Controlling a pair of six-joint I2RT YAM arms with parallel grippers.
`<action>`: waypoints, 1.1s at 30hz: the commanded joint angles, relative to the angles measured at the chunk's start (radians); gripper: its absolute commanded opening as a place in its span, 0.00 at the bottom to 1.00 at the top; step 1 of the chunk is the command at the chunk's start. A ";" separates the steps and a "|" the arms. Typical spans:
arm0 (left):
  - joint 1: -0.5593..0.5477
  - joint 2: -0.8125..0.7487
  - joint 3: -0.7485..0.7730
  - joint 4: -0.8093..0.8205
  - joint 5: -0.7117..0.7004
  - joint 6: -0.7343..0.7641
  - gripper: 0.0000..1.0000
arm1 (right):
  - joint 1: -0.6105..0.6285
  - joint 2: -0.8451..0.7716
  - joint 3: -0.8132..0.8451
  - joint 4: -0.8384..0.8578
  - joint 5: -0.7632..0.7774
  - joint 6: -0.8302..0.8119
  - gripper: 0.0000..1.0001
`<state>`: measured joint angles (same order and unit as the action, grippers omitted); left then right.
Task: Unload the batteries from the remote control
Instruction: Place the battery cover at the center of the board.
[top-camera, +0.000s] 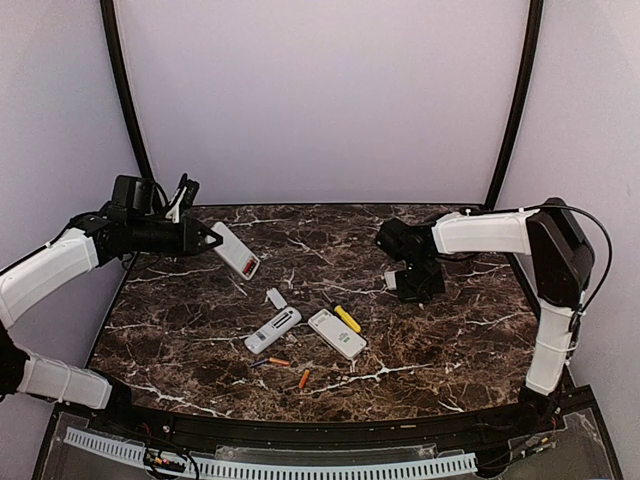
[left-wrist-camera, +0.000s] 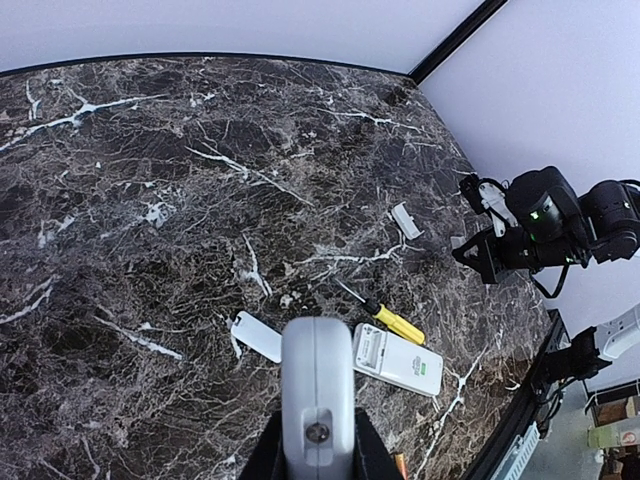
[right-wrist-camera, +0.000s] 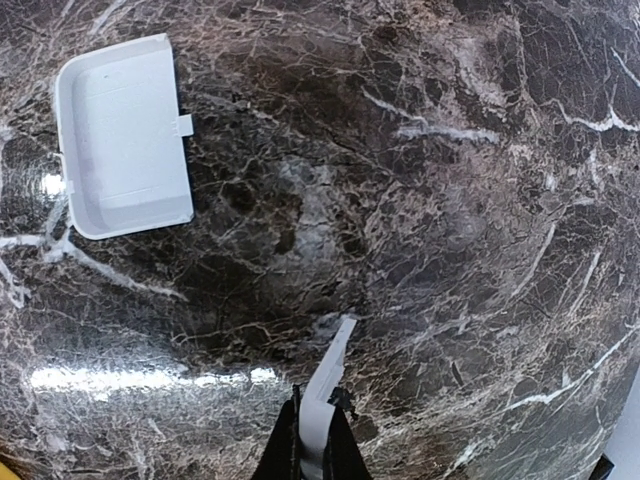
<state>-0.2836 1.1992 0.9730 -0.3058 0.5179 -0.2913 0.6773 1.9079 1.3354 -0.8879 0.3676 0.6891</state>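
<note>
My left gripper (top-camera: 207, 240) is shut on a white remote (top-camera: 236, 250) and holds it above the table's back left; a red patch shows at its far end. In the left wrist view the remote (left-wrist-camera: 317, 395) is seen end-on between the jaws. Two more remotes (top-camera: 273, 330) (top-camera: 337, 333) lie mid-table; one shows an empty compartment (left-wrist-camera: 398, 360). Loose orange batteries (top-camera: 278, 361) (top-camera: 304, 379) lie in front of them. My right gripper (top-camera: 421, 287) is low over the table on the right, shut on a white battery cover (right-wrist-camera: 330, 380), seen edge-on.
A yellow-handled screwdriver (top-camera: 346, 318) lies beside the right remote. White battery covers lie on the table: one (top-camera: 275, 297) near the left remote, one (right-wrist-camera: 123, 135) by my right gripper. Black posts rise at both back corners.
</note>
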 joint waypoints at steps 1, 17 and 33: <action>0.003 0.003 -0.001 -0.001 -0.003 0.015 0.00 | -0.013 0.020 0.025 -0.004 -0.006 -0.002 0.04; 0.003 0.004 0.000 -0.003 -0.032 0.017 0.00 | -0.042 -0.017 0.001 0.047 -0.055 0.015 0.42; -0.007 0.016 -0.005 0.013 0.106 0.010 0.00 | -0.078 -0.232 -0.114 0.165 -0.137 0.015 0.64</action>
<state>-0.2840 1.2098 0.9714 -0.3050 0.5323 -0.2913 0.6273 1.7481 1.2648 -0.7837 0.2741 0.6971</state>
